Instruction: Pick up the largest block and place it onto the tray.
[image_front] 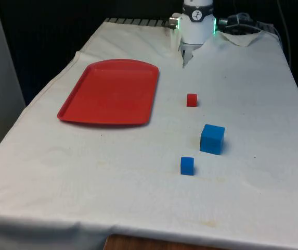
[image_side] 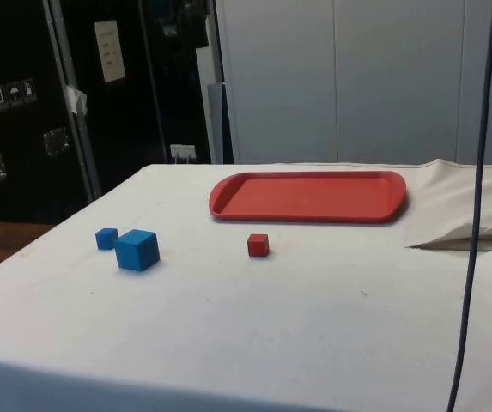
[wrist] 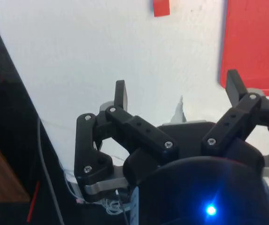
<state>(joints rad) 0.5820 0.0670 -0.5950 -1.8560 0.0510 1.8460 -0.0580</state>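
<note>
Wrist view: our gripper (wrist: 176, 91) spread wide, empty, near arm's base; big blue block (image_front: 211, 139) out of frame, past small red block (image_front: 191, 100), red tray (image_front: 109, 92) alongside.

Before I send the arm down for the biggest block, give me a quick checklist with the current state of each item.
1. Target identified: large blue block is bigger than the small blue block and the red block. Ok.
2. Target free to grasp: stands apart from both other blocks. Ok.
3. Gripper open and holding nothing. Ok.
4. Gripper above target: it hangs over the table's far end, near the tray's corner. Not ok.
5. Red tray has nothing on it. Ok.
6. Block's exact yaw against the fingers: cannot tell.
</note>
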